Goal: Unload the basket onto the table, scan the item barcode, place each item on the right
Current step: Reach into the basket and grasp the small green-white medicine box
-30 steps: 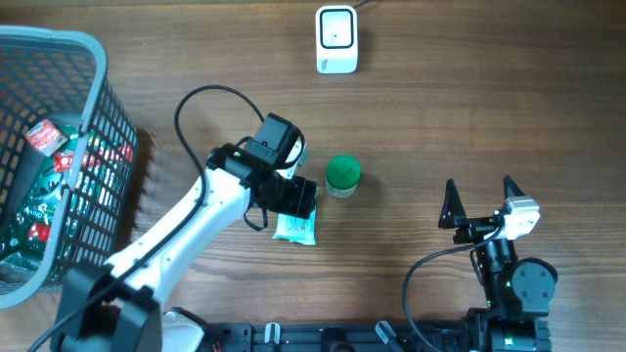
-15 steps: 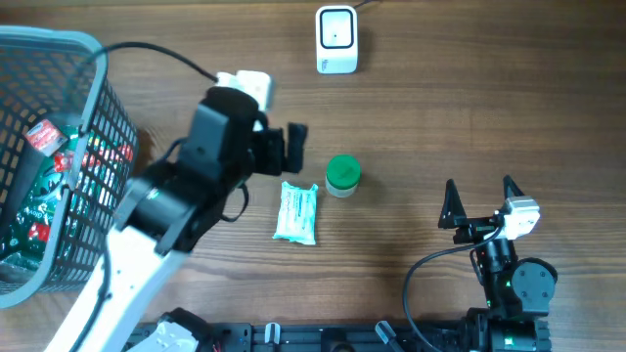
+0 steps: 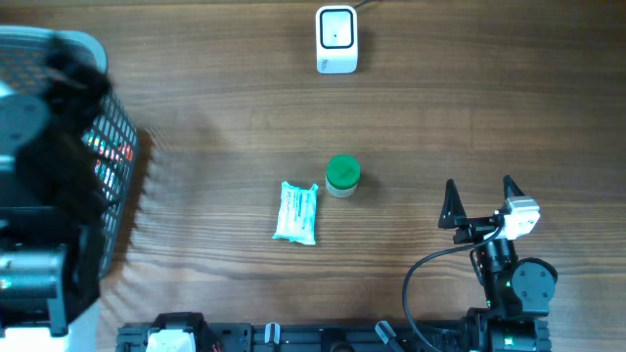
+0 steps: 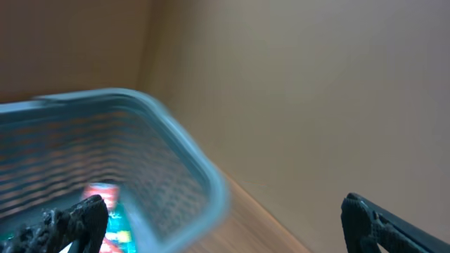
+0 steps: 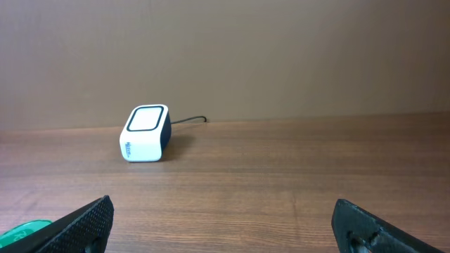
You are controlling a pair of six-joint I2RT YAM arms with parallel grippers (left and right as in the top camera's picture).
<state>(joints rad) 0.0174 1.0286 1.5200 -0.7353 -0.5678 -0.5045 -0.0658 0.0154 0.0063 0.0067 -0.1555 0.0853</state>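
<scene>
Inspection by overhead and both wrist views. Found white barcode scanner [image 3: 336, 39] at far edge of wooden surface [image 3: 469, 108], near centre, window facing up, with cable leading off behind. Found white-and-teal packet [image 3: 296, 212] lying flat at mid-surface, long side running near to far, well apart from scanner and untouched by either arm. Noted green-lidded jar [image 3: 342, 176] upright just beside packet's far right corner; cannot tell whether touching. Noted grey mesh basket [image 3: 122, 210] at left edge, with red packaged goods [image 3: 115, 154] visible through mesh; contents otherwise blurred.

Observed left arm [image 3: 39, 166] as dark, motion-blurred mass over basket, well clear of packet. Confirmed in left wrist view left pincer [image 4: 221, 211] spread wide, black fingers [image 4: 70, 221] at either side of frame, nothing between them, with basket rim below and red-and-teal package inside basket.

Observed right arm [image 3: 518, 284] at near right corner, with right pincer [image 3: 479, 188] pointing toward far edge, spread wide and empty, off to right of jar. Confirmed same in right wrist view: fingertips far apart, scanner ahead and to left on surface, sliver of green lid at lower left corner. Recorded both pincers as apart from packet, jar and scanner.
</scene>
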